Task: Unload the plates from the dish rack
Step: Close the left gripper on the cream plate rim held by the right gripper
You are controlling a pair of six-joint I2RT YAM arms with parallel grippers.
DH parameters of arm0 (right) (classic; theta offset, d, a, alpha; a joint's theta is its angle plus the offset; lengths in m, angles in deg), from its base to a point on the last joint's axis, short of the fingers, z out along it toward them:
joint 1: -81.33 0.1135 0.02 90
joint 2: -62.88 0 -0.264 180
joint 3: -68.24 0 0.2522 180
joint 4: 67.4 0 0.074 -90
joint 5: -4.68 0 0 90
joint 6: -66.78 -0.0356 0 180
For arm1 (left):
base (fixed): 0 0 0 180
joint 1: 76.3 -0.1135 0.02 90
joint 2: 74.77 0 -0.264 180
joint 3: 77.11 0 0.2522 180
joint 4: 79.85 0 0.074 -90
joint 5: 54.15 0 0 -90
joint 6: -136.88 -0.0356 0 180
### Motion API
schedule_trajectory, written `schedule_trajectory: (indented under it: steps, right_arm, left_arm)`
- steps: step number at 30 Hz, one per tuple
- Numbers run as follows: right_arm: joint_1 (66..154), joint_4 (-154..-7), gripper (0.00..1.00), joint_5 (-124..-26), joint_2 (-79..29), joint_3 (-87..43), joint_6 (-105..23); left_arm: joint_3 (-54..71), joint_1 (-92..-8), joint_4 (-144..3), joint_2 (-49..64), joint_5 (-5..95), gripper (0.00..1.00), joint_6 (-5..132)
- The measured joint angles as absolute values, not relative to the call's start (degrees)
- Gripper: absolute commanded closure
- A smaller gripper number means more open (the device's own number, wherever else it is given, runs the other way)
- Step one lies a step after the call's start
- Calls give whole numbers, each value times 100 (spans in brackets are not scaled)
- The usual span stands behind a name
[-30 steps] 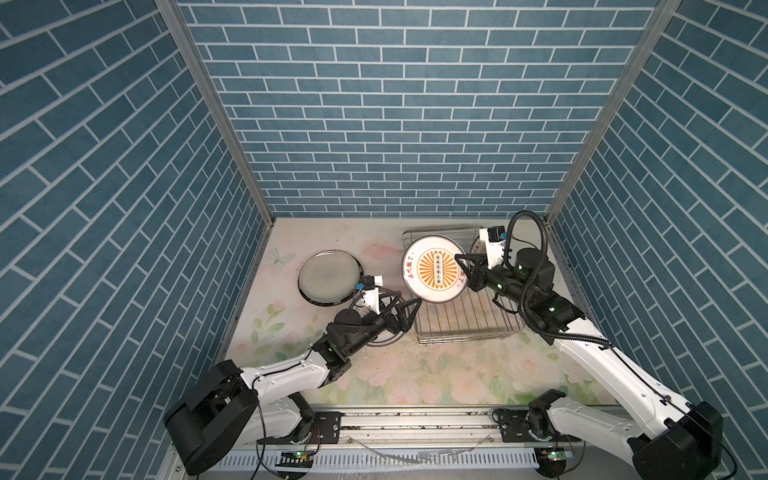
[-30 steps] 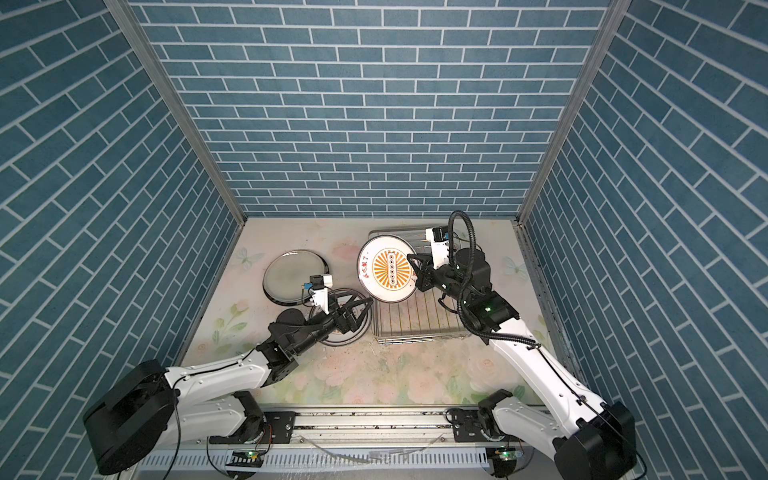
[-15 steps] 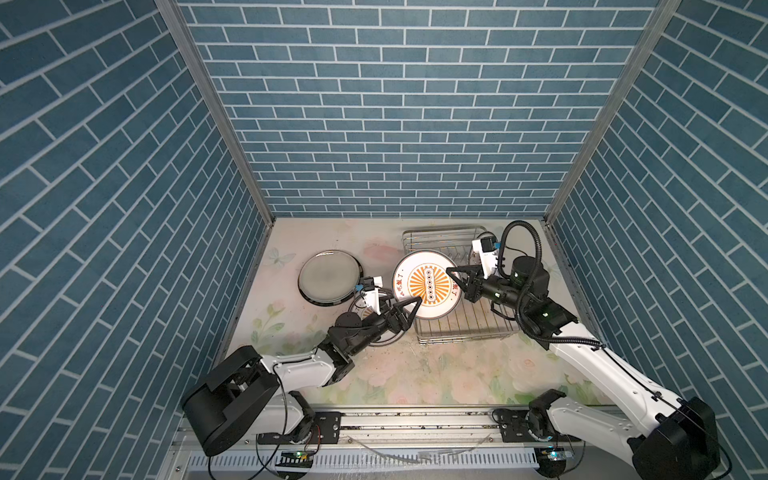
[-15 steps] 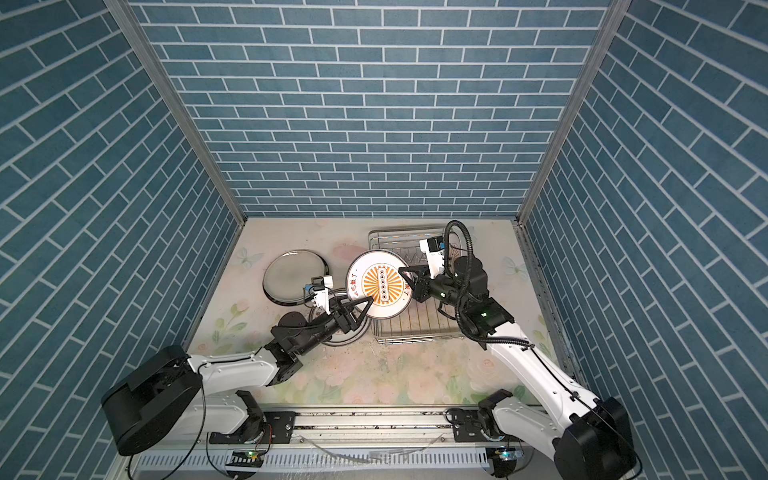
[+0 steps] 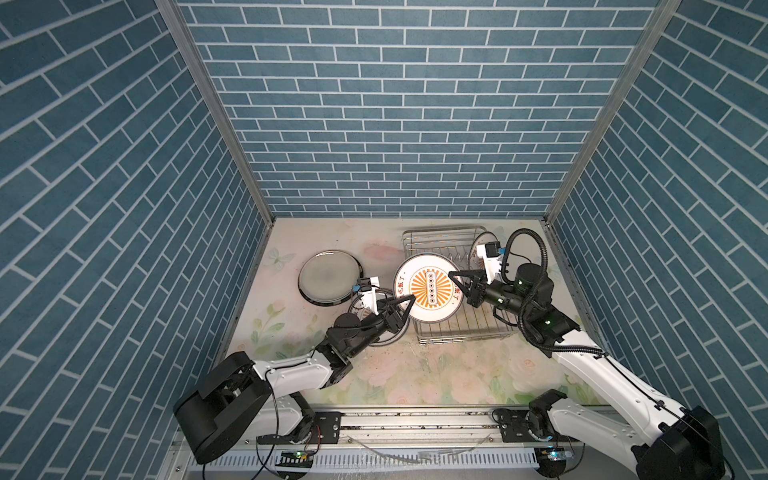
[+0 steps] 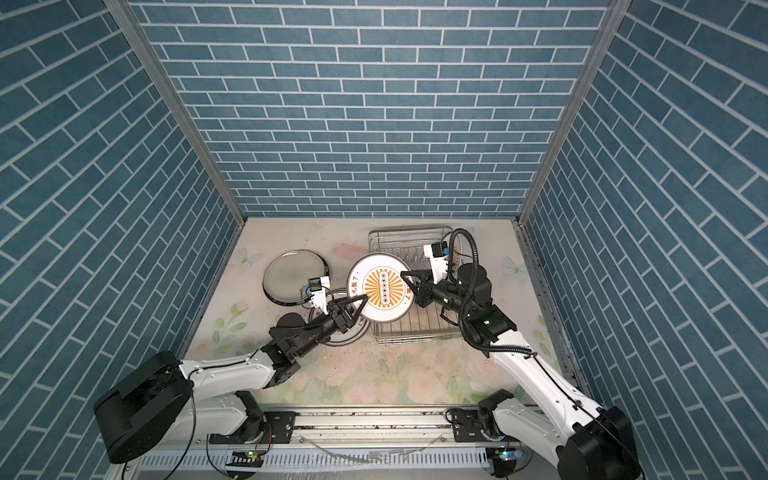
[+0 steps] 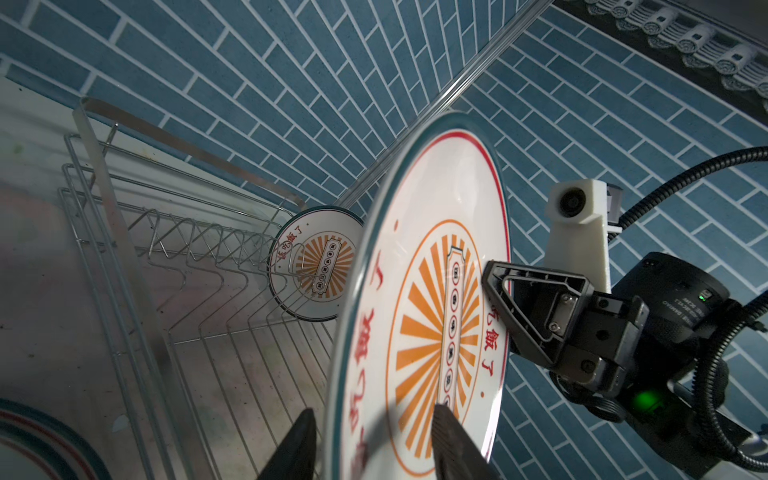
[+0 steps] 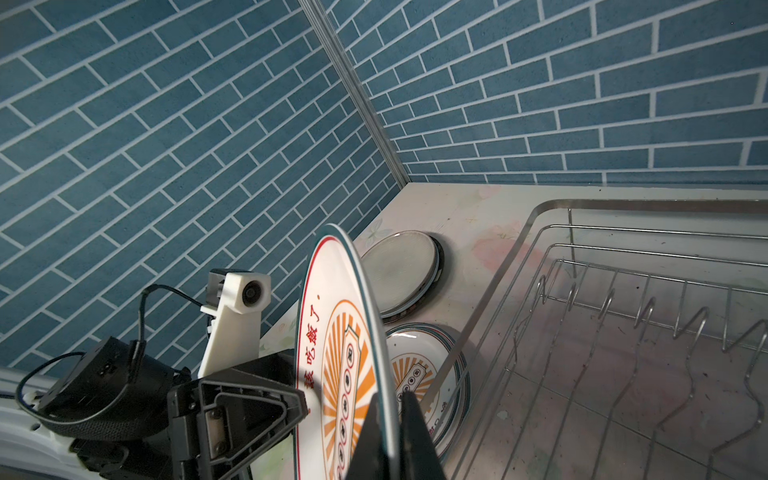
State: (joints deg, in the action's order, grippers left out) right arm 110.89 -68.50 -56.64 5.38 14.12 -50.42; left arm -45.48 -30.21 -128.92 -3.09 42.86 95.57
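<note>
A white plate with an orange sunburst point(image 5: 430, 286) point(image 6: 384, 286) stands on edge in the air over the near left corner of the dish rack point(image 5: 444, 237) point(image 6: 409, 229). My right gripper point(image 5: 454, 276) point(image 8: 390, 399) is shut on its right rim. On the opposite rim, my left gripper point(image 5: 409, 300) point(image 7: 374, 409) is open, one finger on each side of the edge; a small gap shows. A second sunburst plate point(image 7: 316, 266) point(image 5: 482, 246) stands in the rack's prongs. A grey dark-rimmed plate point(image 5: 330, 280) point(image 8: 399, 270) and a sunburst plate point(image 8: 419, 374) lie flat on the table.
The flat sunburst plate point(image 6: 347, 336) lies right under the left arm, touching the rack's left side. Blue brick walls close the table on three sides. A metal rail with both arm bases point(image 5: 415, 424) runs along the front.
The right gripper carried the sunburst plate down and left from above the rack. The left gripper stayed in place and its jaws have narrowed around the edge.
</note>
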Motion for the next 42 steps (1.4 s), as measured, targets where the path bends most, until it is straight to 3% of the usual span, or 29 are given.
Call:
schedule_trajectory:
  steps: [2,13,19,26,33,42]
  right_arm:
    - [11089,-6874,100,-5677,542,1447,-5048]
    - [11067,-6891,100,-5694,593,1456,-5096]
    - [11050,-6859,100,-5668,560,1456,-5155]
    - [11028,-6786,86,-5664,396,1456,-5217]
    - [11034,-6821,61,-5712,236,1456,-5188]
    - [11054,-6780,2,-5550,234,1456,-5169]
  left_arm:
    - [-4548,-3010,-12800,-394,4257,63,9577]
    - [-4548,-2975,-12481,-573,4166,91,9767]
    - [-4546,-2975,-12507,-576,4209,96,9885]
    - [-4548,-2977,-12461,-580,4161,100,9942]
    - [-4548,-2927,-12376,-648,4135,100,9852]
    - [-4559,-2914,-12232,-490,4126,100,9931]
